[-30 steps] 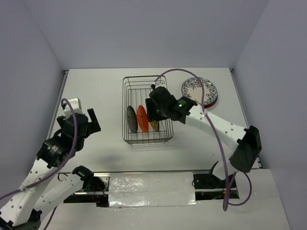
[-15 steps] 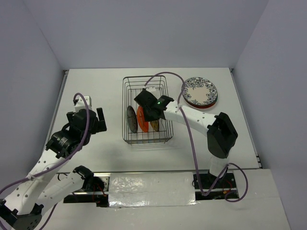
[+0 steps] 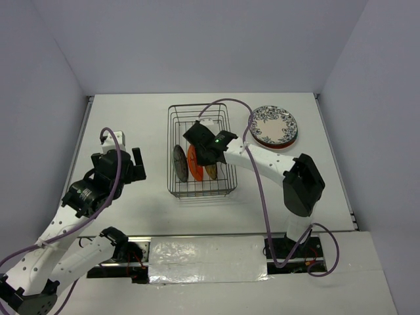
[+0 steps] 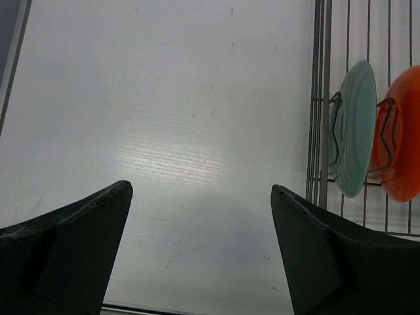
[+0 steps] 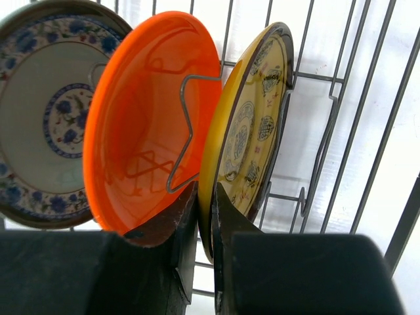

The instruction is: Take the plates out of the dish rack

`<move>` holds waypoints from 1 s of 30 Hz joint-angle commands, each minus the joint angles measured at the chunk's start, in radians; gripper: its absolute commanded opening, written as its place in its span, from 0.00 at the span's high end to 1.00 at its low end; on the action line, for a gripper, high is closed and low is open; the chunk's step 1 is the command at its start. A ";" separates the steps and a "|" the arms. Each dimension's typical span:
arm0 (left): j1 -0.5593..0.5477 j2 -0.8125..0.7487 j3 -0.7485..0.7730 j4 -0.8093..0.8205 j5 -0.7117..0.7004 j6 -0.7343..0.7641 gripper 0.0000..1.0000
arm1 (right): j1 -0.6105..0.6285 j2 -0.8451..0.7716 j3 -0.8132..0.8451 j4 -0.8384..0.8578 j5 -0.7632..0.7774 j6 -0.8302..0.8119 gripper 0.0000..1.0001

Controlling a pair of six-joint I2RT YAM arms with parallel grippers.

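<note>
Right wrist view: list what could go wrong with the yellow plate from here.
1. The right claw grips the yellow plate only by its lower rim; such a thin hold may slip on lifting.
2. The orange plate crowds one finger and may be dragged or knocked.
3. A prong of the dish rack beside the yellow plate could snag it.

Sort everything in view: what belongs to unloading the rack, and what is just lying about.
Job: dish rack; blue-patterned plate, orange plate and yellow plate standing in it; stack of plates beside it; right gripper, shut on the yellow plate; left gripper, open.

Just there: purple cables; plastic-wrapped strip at the near edge.
</note>
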 commanded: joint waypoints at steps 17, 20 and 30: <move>0.004 -0.002 -0.003 0.043 -0.003 0.015 0.00 | 0.007 -0.269 0.146 0.041 -0.047 0.003 0.87; 0.006 -0.006 -0.003 0.040 -0.006 0.014 0.00 | 0.008 -0.300 0.200 -0.005 -0.030 -0.012 0.87; 0.006 -0.017 -0.003 0.040 -0.006 0.014 0.01 | -0.139 -0.338 0.199 -0.350 0.226 -0.050 0.86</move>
